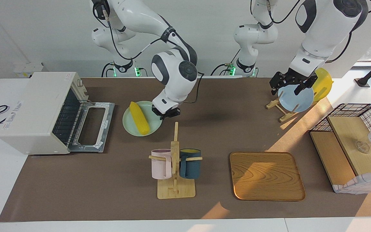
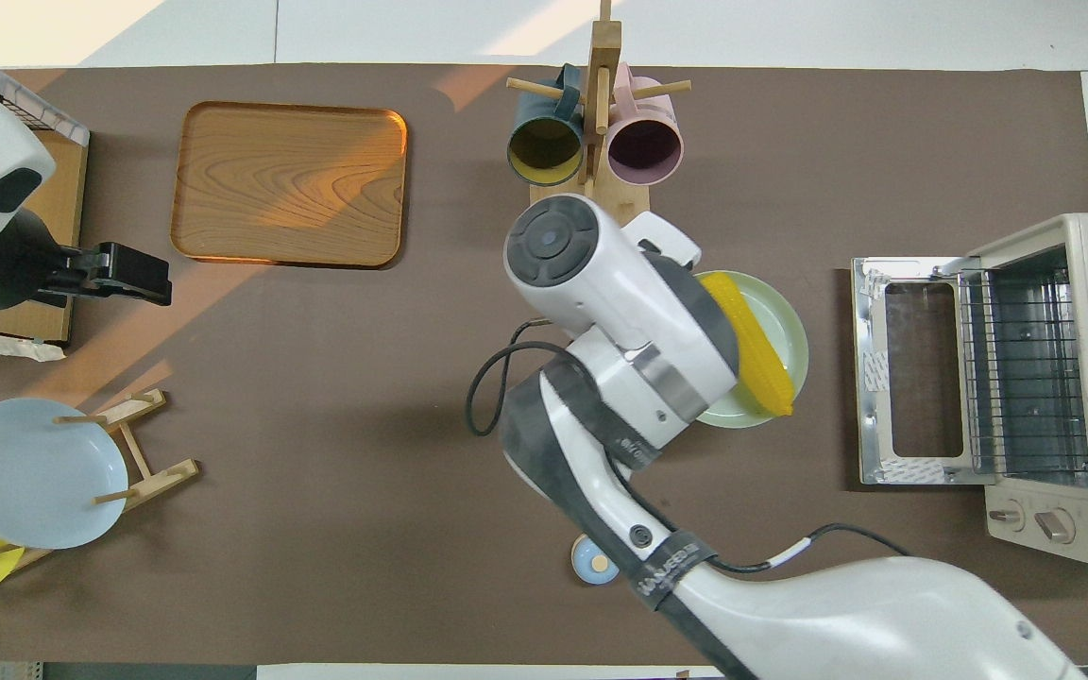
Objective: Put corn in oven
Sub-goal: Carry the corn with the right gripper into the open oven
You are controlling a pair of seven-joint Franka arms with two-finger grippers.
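— Corn (image 1: 139,118)?
— Lying on pale green plate (image 1: 128,127), just in front of oven (image 1: 40,111), door down.
— Right gripper (image 1: 166,112)?
— Low at plate's rim on the side away from oven; fingers clamped on that rim.
— Left gripper (image 1: 289,82)?
— Waiting above gap between tray and blue plate (image 1: 298,100) in rack; fingers spread wide.

corn (image 1: 139,118) on plate (image 1: 129,127), before oven (image 1: 37,111)

One corn (image 1: 139,118) — three plates (image 1: 147,129), two mugs (image 1: 161,164), one oven (image 1: 34,112)
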